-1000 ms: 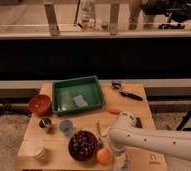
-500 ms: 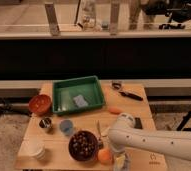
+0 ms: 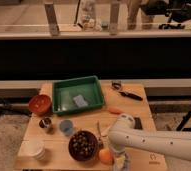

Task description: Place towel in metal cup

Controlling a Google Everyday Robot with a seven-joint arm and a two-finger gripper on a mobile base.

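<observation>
End effector point(image 3: 120, 161) down at tabletop's point(image 3: 139, 107) front edge, orange fruit point(image 3: 105, 156) and bowl point(image 3: 83, 145) beside it; can't tell its grip; my arm bent downward.

You see the gripper point(image 3: 121, 161) low at the front edge of the table point(image 3: 141, 111), just beside the orange fruit point(image 3: 105, 156). The metal cup point(image 3: 45, 123) stands well apart, next to 1 blue cup point(image 3: 65, 127).

Bowl point(image 3: 83, 145) and blue cup point(image 3: 66, 127) between front-edge pincer point(image 3: 120, 162) and metal cup point(image 3: 45, 123)
</observation>
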